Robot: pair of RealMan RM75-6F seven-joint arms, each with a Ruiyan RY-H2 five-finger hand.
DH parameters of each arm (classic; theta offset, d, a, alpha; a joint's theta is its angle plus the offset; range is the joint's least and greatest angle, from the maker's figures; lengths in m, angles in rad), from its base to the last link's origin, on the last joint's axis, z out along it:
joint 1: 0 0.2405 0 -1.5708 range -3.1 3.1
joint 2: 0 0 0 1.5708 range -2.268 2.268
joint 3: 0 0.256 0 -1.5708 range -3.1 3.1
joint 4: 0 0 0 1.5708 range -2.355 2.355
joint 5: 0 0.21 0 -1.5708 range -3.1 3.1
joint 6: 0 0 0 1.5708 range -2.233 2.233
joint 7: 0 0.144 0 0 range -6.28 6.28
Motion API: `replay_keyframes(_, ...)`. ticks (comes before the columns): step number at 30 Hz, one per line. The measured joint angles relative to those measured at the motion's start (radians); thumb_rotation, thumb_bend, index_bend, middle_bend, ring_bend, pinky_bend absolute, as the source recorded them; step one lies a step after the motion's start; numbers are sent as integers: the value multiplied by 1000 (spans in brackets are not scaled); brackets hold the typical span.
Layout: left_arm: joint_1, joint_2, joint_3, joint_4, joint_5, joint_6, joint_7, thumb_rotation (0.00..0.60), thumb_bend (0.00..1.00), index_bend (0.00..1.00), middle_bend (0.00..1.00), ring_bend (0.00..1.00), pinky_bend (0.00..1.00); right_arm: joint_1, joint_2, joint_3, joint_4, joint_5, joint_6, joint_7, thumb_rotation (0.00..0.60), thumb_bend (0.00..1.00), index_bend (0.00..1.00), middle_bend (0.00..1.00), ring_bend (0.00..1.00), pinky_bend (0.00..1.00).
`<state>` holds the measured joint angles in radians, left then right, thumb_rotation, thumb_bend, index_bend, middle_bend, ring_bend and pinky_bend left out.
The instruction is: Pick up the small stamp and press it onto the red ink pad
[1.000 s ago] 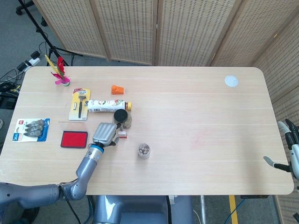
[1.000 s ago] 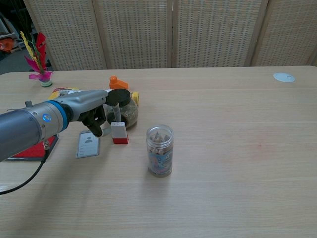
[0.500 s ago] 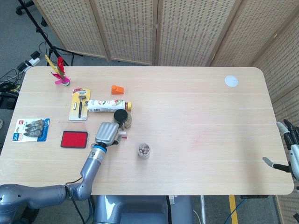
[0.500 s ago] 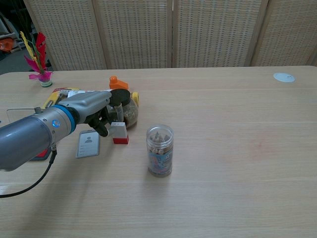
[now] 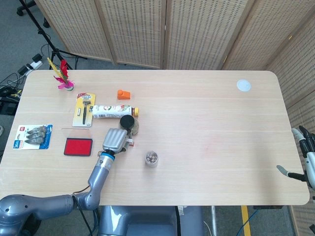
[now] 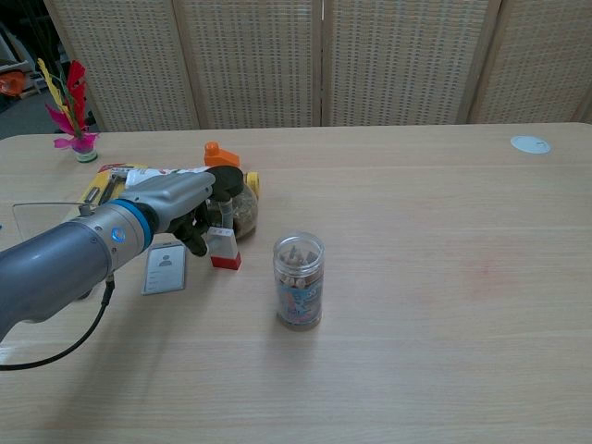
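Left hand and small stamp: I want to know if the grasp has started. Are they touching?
Cannot tell. In the chest view the left hand has its fingers right at the stamp, overlapping its edge; the head view hides the spot.

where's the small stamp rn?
In the chest view the small stamp stands left of centre, just in front of the black-lidded jar, with the left hand right beside it and the red ink pad further left.

Small white stamp [image 6: 222, 248] stands upright; red ink pad [image 5: 78, 146] lies flat.
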<state>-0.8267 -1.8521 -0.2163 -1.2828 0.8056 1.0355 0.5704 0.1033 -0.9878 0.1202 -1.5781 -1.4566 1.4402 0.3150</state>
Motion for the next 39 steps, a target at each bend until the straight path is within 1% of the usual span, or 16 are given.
replay_keyframes(4,-1,-8,-6,8,2,0,3,600,413,556,977,1000,989,0,-1,0,4,-3,3,8,600,0,6,0,0,0)
replay_keyframes(7,1,-2,-7,-9,12,4,4,600,413,557,977,1000,989,0,-1,1,7,-2,2,12,600,0,5,0,0,0)
replay_keyframes(13,9,24,-2,-54,38,24,10,600,417,559,977,1000,988,0,-1,0,8,-2,3,14,600,0,5,0,0,0)
replay_keyframes(16,18,58,3,-107,54,37,14,600,418,560,977,1000,989,-1,-2,-1,5,-7,8,10,600,0,6,0,0,0)
replay_keyframes(19,31,124,11,-195,65,43,20,600,420,561,977,1000,988,-2,-3,-3,2,-10,11,4,600,0,6,0,0,0)
replay_keyframes(23,56,257,29,-317,75,43,23,600,421,561,977,1000,988,-3,-4,-4,-2,-13,14,-4,600,0,6,0,0,0)
replay_keyframes(26,81,347,46,-375,88,43,11,600,421,563,977,1000,989,-3,-5,-6,-6,-15,15,-9,600,0,6,0,0,0)
replay_keyframes(27,100,394,59,-395,102,44,-6,600,420,564,977,1000,988,-3,-5,-7,-7,-16,15,-12,600,0,6,0,0,0)
replay_keyframes(29,127,444,76,-405,122,46,-40,600,420,571,977,1000,988,-3,-7,-8,-9,-19,16,-20,600,0,6,0,0,0)
replay_keyframes(32,169,495,106,-395,159,42,-119,600,420,574,977,1000,988,-3,-8,-10,-13,-22,18,-28,600,0,6,0,0,0)
replay_keyframes(39,250,552,158,-298,231,16,-313,600,422,577,977,1000,990,-2,-12,-14,-20,-28,20,-44,600,0,6,0,0,0)
